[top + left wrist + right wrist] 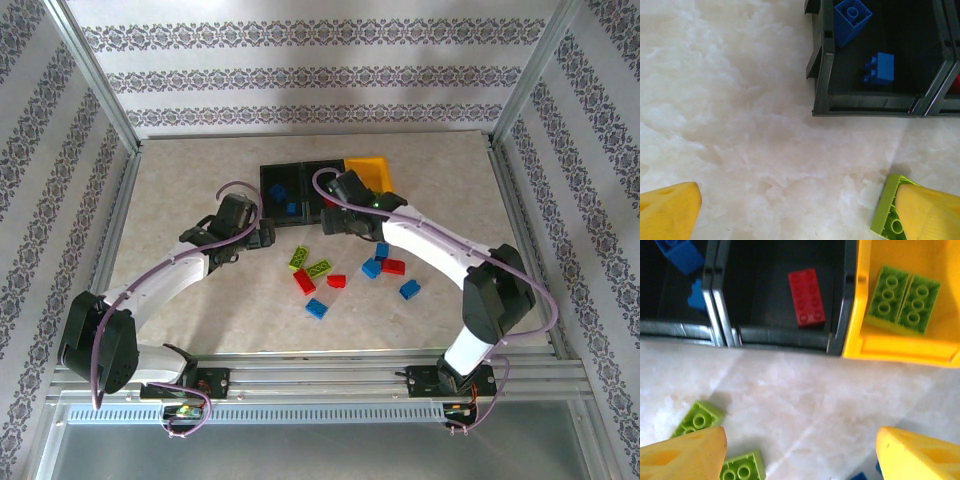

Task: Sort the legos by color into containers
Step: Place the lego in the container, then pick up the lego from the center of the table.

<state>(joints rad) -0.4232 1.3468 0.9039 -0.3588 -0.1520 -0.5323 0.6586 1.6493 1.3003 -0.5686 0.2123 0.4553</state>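
Left gripper (797, 200) spread wide, empty. Lime brick (886, 210) off-centre, against its right finger (930, 215), long axis roughly fore-aft. Right gripper (800, 440) apart, empty, just short of bins (785, 337).

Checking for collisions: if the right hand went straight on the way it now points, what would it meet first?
Most likely the bare table, just short of the middle black bin. The right hand is open and holds nothing. Depth is unclear.

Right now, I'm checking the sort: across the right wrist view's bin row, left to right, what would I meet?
Left black bin with blue bricks → middle black bin with a red brick → yellow bin with two lime green bricks.
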